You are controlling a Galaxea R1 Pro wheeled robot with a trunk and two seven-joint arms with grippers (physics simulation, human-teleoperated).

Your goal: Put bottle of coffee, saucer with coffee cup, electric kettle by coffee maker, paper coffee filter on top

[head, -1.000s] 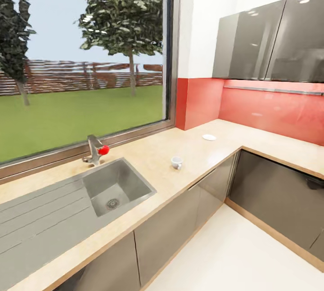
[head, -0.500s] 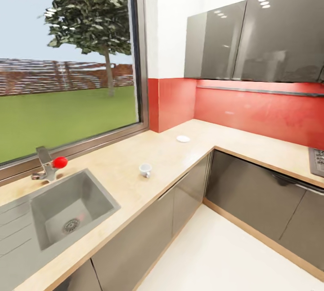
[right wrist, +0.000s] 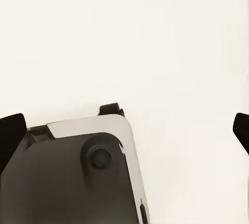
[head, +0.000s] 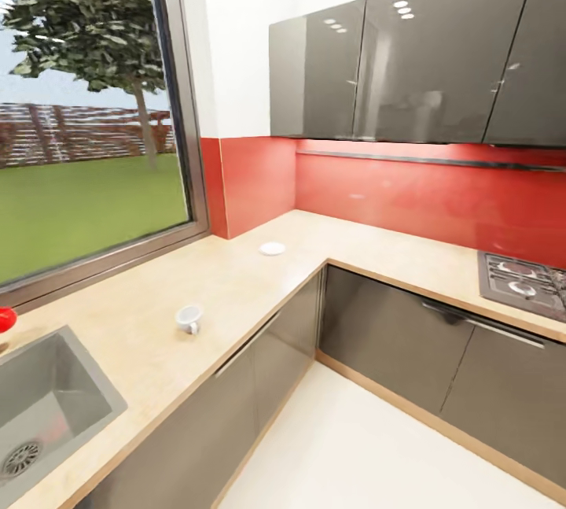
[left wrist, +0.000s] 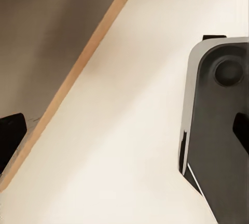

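Observation:
A small white coffee cup (head: 189,318) stands on the beige countertop (head: 149,336), near its front edge. Farther back, close to the corner, a white saucer (head: 272,248) lies flat on the same counter. The coffee maker, coffee bottle, filter and kettle are out of view. In the left wrist view my left gripper (left wrist: 124,135) hangs open above the pale floor, its dark fingertips (left wrist: 10,136) at the picture's edges. In the right wrist view my right gripper (right wrist: 124,130) is open too, with nothing between its fingertips (right wrist: 10,133).
A steel sink (head: 39,407) with a red tap knob (head: 6,319) sits at the left. A hob (head: 523,281) is set in the right run of counter. Dark wall cabinets (head: 393,68) hang over the red backsplash. My grey base (right wrist: 78,177) is over the white floor (head: 369,446).
The head camera has swung to the right: sink, cup and saucer slide left in the picture and the hob comes into view. The cup and saucer themselves have not moved.

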